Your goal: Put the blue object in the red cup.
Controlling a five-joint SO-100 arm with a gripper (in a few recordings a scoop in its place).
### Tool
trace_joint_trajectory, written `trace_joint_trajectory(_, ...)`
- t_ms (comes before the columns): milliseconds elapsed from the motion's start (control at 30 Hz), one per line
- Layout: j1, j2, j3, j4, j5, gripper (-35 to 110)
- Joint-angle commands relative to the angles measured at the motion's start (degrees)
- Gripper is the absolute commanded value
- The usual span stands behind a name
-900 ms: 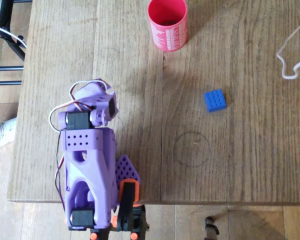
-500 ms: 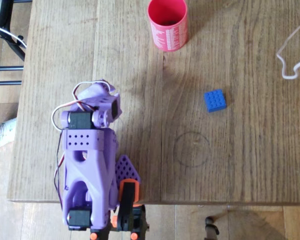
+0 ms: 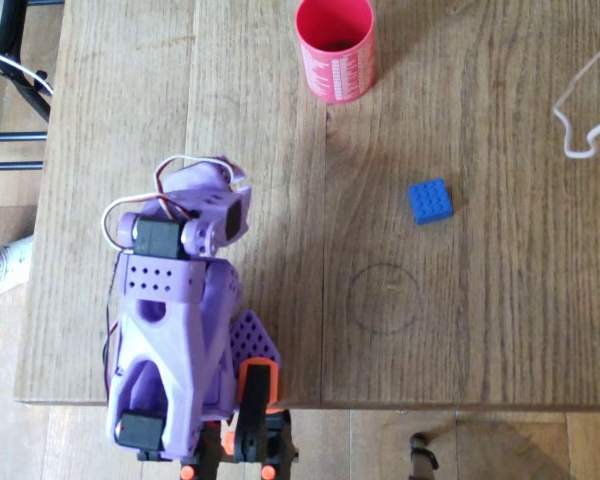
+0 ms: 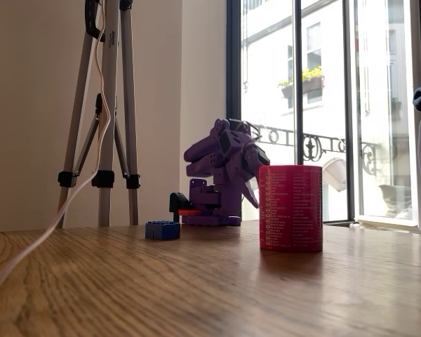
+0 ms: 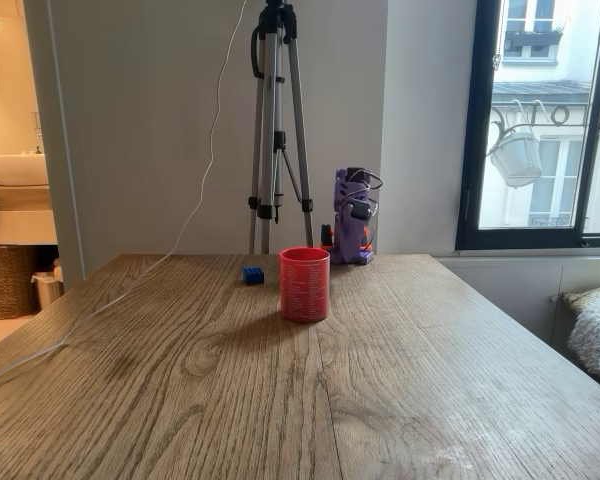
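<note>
Purple arm [image 3: 175, 320], swung slightly rightward since the preceding frames, finger state indiscernible; blue object [image 3: 430, 201] lies untouched at its 2 o'clock, red cup [image 3: 335, 50] at 1 o'clock: approach just beginning.

**Wood, plastic and metal surfaces**

The brown wooden table [image 3: 500, 330] is showing open grain and a soft, matt sheen. The small blue studded plastic brick [image 3: 430, 201] is looking smooth and slightly glossy. The red cylindrical cup [image 4: 290, 208] with white print is appearing matt. The purple arm [image 3: 175, 330] is looking like matt moulded plastic. The grey metal tripod [image 5: 278, 140] is gleaming faintly.
</note>
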Motion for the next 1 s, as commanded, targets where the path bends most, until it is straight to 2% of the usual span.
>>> trace_joint_trajectory(0, 5.8, -11.87, -17.31, 1.49, 0.7, 1)
trace_joint_trajectory(167, 9.23, -33.75, -36.04, 3.69, 7.21, 1)
trace_joint_trajectory(433, 12.3, -68.38, -74.62, 19.42, 25.66, 1)
trace_joint_trajectory(667, 18.72, -83.14, -85.43, 21.97, 42.1, 1)
trace_joint_trajectory(967, 34.45, -92.2, -86.31, 20.39, 58.54, 1)
